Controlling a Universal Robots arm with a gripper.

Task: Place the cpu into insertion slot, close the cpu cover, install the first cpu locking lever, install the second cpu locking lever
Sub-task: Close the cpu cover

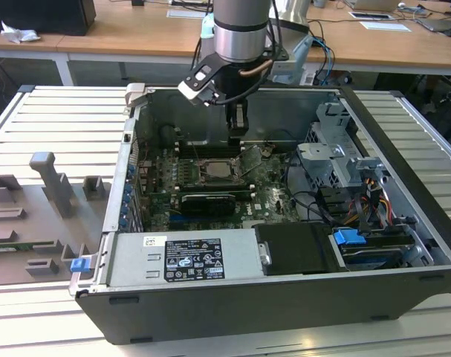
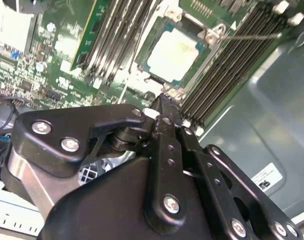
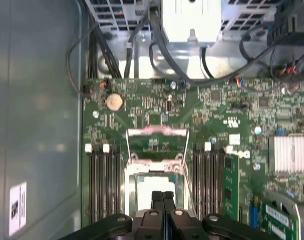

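Open computer case, motherboard exposed, with places given relative to the CPU socket.

The cpu lay flat inside the socket. It was a small square chip with a pale silvery-beige metal top, faintly blotched, bordered by the socket's metal frame. It also showed in the first wrist view.

The cpu cover, a thin silvery frame with an open middle window, stood raised at the socket edge farthest from the gripper, so the green board was visible through its window.

The gripper hung just above the socket's near edge, apart from the chip. Its two black jaws were pressed together with nothing between them. It showed likewise in the second wrist view and in the exterior view, where it reached down into the case over the socket.

A thin wire locking lever ran outward from one socket corner, across the memory slots. Rows of black memory slots flanked the socket on both sides. A coin cell battery sat on the board beyond the raised cover.
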